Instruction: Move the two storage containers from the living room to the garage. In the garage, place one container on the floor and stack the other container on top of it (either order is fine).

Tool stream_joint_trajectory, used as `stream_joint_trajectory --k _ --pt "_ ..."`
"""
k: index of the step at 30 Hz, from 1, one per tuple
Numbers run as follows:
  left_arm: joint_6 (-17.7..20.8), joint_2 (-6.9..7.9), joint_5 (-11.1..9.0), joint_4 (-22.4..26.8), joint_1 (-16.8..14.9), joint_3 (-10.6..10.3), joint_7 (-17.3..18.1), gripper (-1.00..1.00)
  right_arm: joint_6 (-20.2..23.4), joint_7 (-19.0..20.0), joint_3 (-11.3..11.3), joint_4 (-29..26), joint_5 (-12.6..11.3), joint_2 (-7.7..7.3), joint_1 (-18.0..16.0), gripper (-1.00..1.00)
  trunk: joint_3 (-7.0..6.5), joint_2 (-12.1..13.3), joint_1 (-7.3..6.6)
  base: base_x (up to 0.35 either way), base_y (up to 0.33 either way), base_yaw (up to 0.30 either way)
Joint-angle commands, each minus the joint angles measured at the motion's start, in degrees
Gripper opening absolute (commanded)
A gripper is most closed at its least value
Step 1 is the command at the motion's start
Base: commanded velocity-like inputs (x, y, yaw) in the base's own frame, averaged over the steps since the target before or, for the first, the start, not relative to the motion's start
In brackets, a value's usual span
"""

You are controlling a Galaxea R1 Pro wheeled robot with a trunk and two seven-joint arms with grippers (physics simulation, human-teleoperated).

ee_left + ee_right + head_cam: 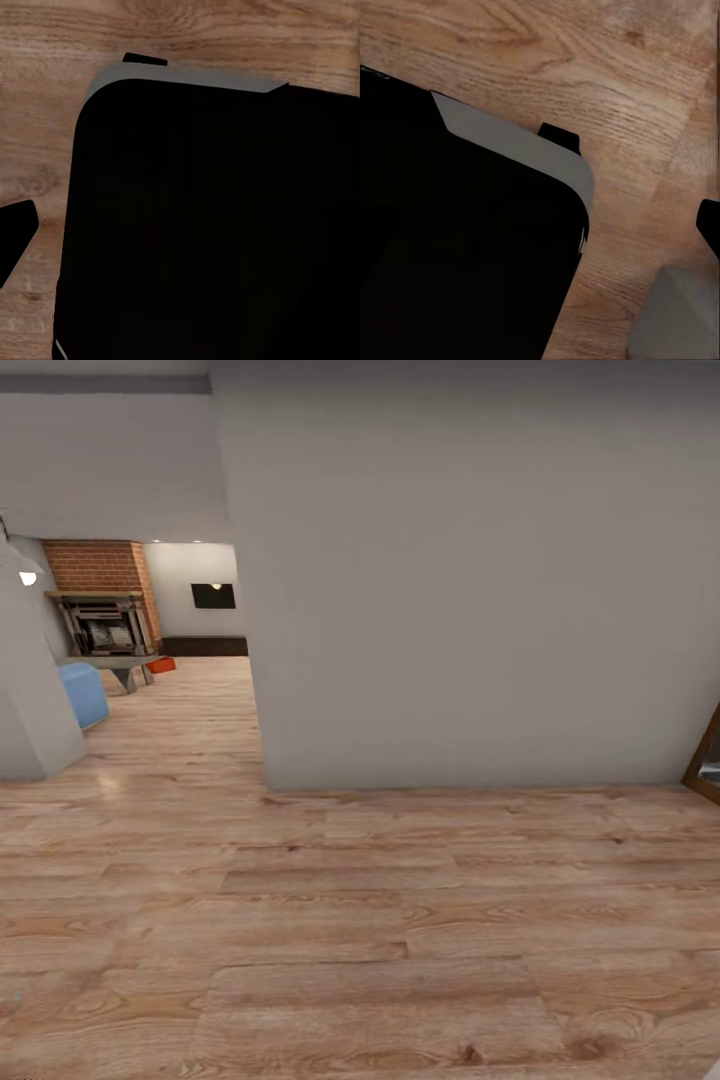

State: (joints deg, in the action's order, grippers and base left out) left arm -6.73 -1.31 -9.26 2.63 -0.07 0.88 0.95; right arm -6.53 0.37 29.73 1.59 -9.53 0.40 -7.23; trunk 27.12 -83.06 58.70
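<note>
one storage container (162, 665) far off by fireplace (103, 622), wood-plank floor (360, 940)

1 orange-red storage container (162, 664) visible, far off in the living room. Also 1 brick fireplace (100, 598), 1 blue sofa (84, 693), 1 low table (118, 663), 1 dark wall panel (213, 596). Floor: 1 wood-plank surface (360, 930) throughout.

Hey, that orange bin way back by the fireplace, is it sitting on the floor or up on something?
On the floor: the orange storage container rests on the wood planks beside the grey table.
</note>
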Motion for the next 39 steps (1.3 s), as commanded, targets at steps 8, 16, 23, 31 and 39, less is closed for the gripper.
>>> stream_joint_trajectory --k 8,16,23,31,39 --pt "-0.12 -0.01 -0.41 0.03 -0.01 0.05 0.10 1.00 -0.33 -0.01 0.42 0.17 -1.00 0.03 -0.06 1.00 0.06 -0.02 0.03 0.321 0.000 0.291" --pt "-0.14 -0.01 -0.41 0.03 -0.01 0.07 0.10 1.00 -0.33 -0.02 0.44 0.17 -1.09 0.04 -0.06 1.00 0.06 -0.02 0.03 0.321 0.000 0.294" --pt "-0.12 -0.01 -0.41 0.01 -0.01 0.02 0.10 1.00 -0.33 -0.02 0.50 0.17 -1.10 0.03 -0.06 1.00 0.06 -0.02 0.03 0.321 0.000 0.294" --pt "-0.12 -0.01 -0.41 0.04 -0.01 0.03 0.10 1.00 -0.27 0.02 0.58 0.17 -0.97 -0.03 -0.06 1.00 0.06 -0.02 0.03 0.321 0.000 0.197" --pt "-0.12 -0.01 -0.41 0.02 -0.01 0.03 0.10 1.00 -0.25 -0.05 0.63 0.17 -0.63 -0.12 -0.06 1.00 0.06 -0.02 0.03 0.321 0.000 0.014"
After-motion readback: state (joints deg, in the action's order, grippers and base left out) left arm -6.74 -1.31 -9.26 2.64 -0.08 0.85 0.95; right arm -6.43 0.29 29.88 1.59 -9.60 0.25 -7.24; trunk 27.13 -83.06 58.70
